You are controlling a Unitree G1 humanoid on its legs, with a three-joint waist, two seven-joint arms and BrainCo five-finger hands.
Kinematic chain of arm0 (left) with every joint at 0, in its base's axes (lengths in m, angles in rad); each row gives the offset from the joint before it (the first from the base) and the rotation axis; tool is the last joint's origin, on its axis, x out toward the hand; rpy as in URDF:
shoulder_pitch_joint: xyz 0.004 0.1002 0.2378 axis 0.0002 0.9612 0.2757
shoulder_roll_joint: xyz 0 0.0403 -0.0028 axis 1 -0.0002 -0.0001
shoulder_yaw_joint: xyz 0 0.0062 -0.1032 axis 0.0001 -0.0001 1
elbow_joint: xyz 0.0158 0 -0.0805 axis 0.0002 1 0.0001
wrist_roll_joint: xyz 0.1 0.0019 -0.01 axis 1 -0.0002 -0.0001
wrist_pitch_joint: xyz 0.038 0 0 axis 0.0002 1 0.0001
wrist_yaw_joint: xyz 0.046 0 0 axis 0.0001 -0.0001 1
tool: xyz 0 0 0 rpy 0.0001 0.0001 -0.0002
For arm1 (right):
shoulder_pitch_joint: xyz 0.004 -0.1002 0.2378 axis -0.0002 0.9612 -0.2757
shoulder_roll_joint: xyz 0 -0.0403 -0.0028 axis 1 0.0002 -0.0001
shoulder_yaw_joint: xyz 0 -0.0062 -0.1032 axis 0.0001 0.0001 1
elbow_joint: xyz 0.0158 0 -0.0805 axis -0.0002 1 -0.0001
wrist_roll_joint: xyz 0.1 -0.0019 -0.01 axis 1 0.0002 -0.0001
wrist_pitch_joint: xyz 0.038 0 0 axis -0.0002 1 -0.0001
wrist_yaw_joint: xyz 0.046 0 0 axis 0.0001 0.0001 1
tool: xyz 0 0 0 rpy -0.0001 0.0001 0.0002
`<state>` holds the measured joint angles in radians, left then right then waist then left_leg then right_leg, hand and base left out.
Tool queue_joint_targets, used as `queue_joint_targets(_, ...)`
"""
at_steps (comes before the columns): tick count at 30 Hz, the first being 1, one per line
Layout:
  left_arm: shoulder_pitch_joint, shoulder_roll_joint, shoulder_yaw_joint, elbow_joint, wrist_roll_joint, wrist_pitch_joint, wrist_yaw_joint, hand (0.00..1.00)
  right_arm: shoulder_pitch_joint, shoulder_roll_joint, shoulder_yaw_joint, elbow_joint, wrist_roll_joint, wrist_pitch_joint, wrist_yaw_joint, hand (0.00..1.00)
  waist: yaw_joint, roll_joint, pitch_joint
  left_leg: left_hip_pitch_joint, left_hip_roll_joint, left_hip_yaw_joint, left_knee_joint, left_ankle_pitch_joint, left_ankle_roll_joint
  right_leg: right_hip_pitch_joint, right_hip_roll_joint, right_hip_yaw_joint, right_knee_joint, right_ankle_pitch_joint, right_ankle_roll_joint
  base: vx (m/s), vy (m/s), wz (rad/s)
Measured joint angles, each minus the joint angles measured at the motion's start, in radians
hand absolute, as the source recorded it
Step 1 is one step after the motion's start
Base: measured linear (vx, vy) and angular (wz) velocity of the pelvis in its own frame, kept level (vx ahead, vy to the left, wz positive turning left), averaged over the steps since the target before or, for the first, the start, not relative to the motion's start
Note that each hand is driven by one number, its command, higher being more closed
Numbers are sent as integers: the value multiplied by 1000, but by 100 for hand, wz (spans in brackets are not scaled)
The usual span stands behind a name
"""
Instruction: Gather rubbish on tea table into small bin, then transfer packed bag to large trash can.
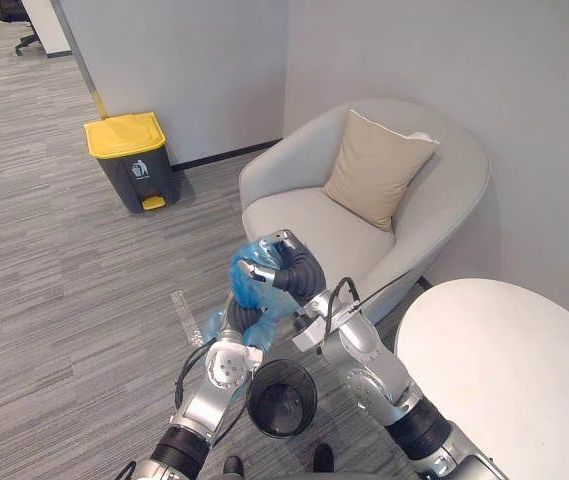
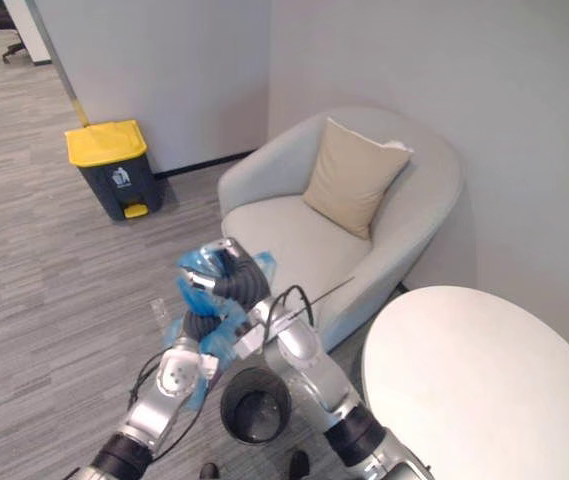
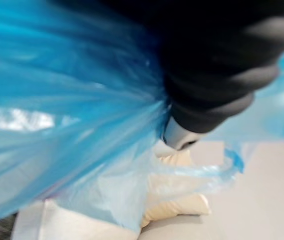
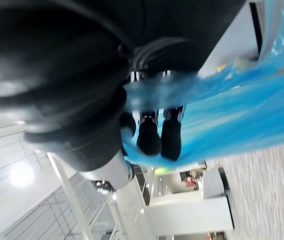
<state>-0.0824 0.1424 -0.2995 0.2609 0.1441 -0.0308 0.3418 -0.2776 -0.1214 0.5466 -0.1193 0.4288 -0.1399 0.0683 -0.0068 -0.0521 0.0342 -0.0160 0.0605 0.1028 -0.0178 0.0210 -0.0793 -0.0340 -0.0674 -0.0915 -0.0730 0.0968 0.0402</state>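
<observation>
Cushion (image 1: 376, 168) on armchair (image 1: 304, 225), small bin (image 1: 282, 398) before it.

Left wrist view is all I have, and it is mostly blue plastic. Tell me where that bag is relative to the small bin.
Observer: The blue bag is held up above the black mesh bin, which stands on the carpet below the arms.
Operator: Report what the other hand is doing.
Observer: The right hand is opening its fingers to let go of the bag's upper part, above the left hand.
Operator: Give me the large can's position.
Observer: The grey trash can stands ahead to the robot's left against the wall, with its yellow lid down.
</observation>
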Motion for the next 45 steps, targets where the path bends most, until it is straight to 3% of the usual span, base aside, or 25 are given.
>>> queue_joint_targets(4, 9, 0, 13, -2, -37, 0, 0, 100, 20, -12, -46, 0, -153, -10, -27, 0, 1, 3, -1, 0, 0, 0, 0, 0, 1, 1, 0, -1, -1, 0, 0, 0, 0, 0)
queue_joint_targets(8, 24, -1, 49, -10, -68, 0, -2, 100, 25, -101, -114, 0, -323, -18, -63, 0, 1, 4, -1, 1, 0, 0, 0, -1, 1, 2, 0, -1, -1, 0, 0, 0, 0, 0)
queue_joint_targets(12, 48, 1, 85, -15, -79, -4, -20, 100, 97, -216, -195, -34, -523, -54, -127, 0, 2, 13, -1, 2, 1, 0, 0, -1, 2, 3, 1, 0, -1, 0, 0, 0, 0, 0)
queue_joint_targets(16, 93, -2, 110, -14, -109, -4, -23, 100, 206, -224, -290, -44, -622, -59, -177, 0, 0, 23, 1, 2, 1, 1, 0, -2, 3, 3, 1, 0, -3, 0, 0, 0, 0, 0)
queue_joint_targets(19, 117, -2, 129, -12, -116, -4, -22, 100, 261, -191, -340, -38, -630, -59, -199, 0, -3, 24, 1, 3, 3, 1, -1, -2, 3, 4, 1, 0, -4, 0, 0, 0, 0, 0)
queue_joint_targets(22, 150, -18, 165, 20, -134, -4, -22, 100, 331, -93, -419, 47, -629, -59, -208, 0, -8, 28, 2, 20, 2, 0, -7, -2, 2, 23, 2, -2, -12, 0, 0, 0, 0, 0)
queue_joint_targets(24, 157, -25, 202, 99, -158, -4, -25, 100, 364, -14, -496, 179, -598, -47, -210, 0, -9, 36, 5, 22, 1, 0, -14, -3, 1, 24, 2, -4, -18, -2, 5, 0, 0, 0)
queue_joint_targets(27, 171, -32, 246, 171, -181, -2, -44, 100, 370, 20, -551, 375, -504, -25, -203, 0, -9, 40, 7, 18, 1, 0, -15, -6, -5, 20, 2, -6, -22, -5, 11, -10, 0, 0)
queue_joint_targets(34, 180, -36, 324, 384, -226, 1, -100, 100, 365, 42, -655, 762, -427, 39, -185, 0, -8, 45, 11, 21, 1, -3, -17, -6, 0, 23, 1, -10, -22, -5, 10, 0, 0, 0)
queue_joint_targets(45, 249, -40, 368, 540, -228, 21, -133, 100, 355, 39, -684, 972, -407, 71, -181, 0, 8, 44, 17, 73, -1, 60, -19, -27, 5, 35, 2, 54, -17, -5, 14, -8, 10, -17)
